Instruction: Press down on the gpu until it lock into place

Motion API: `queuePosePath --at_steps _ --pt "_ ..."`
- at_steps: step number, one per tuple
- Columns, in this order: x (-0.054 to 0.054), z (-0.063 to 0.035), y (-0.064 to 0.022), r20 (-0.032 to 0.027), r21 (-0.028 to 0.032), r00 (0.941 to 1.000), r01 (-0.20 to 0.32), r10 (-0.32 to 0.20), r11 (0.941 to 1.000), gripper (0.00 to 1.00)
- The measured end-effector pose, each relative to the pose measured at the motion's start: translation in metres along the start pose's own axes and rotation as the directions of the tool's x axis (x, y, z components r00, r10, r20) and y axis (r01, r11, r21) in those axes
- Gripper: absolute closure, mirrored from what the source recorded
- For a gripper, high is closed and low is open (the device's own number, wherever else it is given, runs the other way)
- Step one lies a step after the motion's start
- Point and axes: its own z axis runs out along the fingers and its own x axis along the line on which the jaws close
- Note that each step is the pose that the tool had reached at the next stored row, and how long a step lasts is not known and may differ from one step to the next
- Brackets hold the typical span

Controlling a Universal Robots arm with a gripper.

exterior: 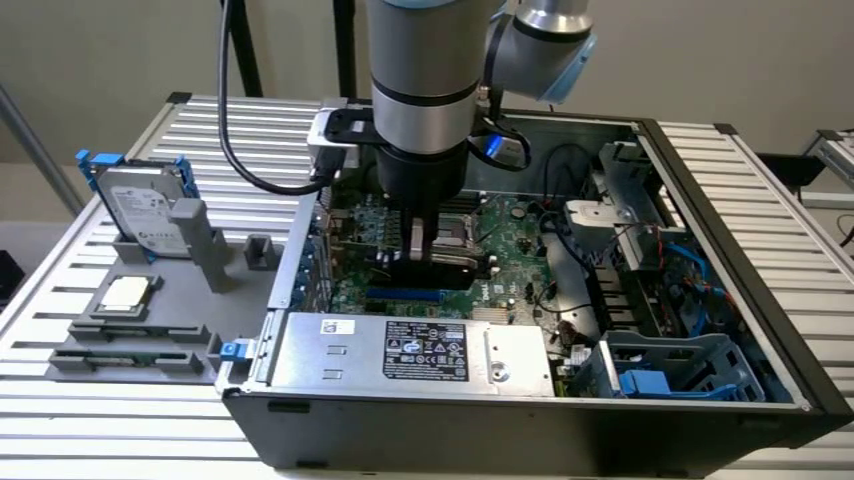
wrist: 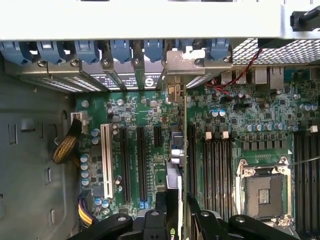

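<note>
The gpu stands on edge in a slot of the green motherboard, inside the open computer case. My gripper comes straight down onto its black cooler cover. In the wrist view the gpu runs edge-on from my gripper up to its silver end bracket at the case's rear wall. A black finger sits on one side of the card and another on the other side, so the gripper is shut on the card's top edge.
A silver power supply lies along the case's near side, and a blue drive cage sits at the exterior view's right. Empty slots and the open CPU socket flank the card. A hard drive stands in grey fixtures outside the case.
</note>
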Motion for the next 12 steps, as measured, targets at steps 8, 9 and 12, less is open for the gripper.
queuePosePath --at_steps 8,9,12 --pt "-0.0009 0.0031 0.0019 -0.0005 -0.0018 1.0000 -0.001 0.001 1.0000 0.74" --pt "-0.0010 0.0036 0.0022 -0.0004 -0.0018 1.0000 -0.001 0.001 1.0000 0.74" --pt "-0.0010 0.0050 0.0027 -0.0005 -0.0018 1.0000 -0.001 0.001 1.0000 0.74"
